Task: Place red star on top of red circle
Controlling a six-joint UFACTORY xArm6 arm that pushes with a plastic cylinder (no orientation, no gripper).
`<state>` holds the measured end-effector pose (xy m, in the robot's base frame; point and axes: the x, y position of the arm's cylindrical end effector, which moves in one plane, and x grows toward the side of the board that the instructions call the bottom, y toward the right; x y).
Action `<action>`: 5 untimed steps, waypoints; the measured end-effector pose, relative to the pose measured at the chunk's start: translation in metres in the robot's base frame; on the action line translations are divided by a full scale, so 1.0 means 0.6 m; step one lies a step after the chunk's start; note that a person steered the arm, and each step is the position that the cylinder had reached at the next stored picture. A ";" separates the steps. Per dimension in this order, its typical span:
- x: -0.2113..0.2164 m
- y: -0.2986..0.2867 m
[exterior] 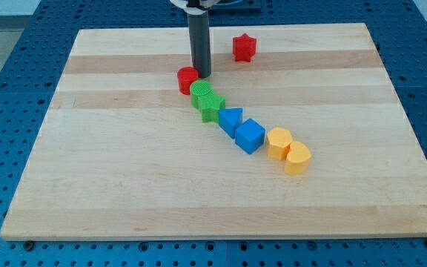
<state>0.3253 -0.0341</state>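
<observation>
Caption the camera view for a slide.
My tip beside the red circle, red star apart to the view's upper right, other blocks trailing toward the lower right.

A pale, light-grained rectangular wooden board [124, 193] fills most of the frame, its planks running from nine o'clock to three o'clock in alternating lighter and darker bands. The board rests on a blue perforated metal table [6, 67], with regular rows of small holes showing at nine, three and six o'clock. Lighting is even and diffuse; shadows are soft and short.
</observation>
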 end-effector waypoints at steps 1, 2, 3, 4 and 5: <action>0.000 0.125; -0.035 0.232; -0.104 0.258; -0.117 0.187; -0.122 0.130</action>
<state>0.2524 0.0441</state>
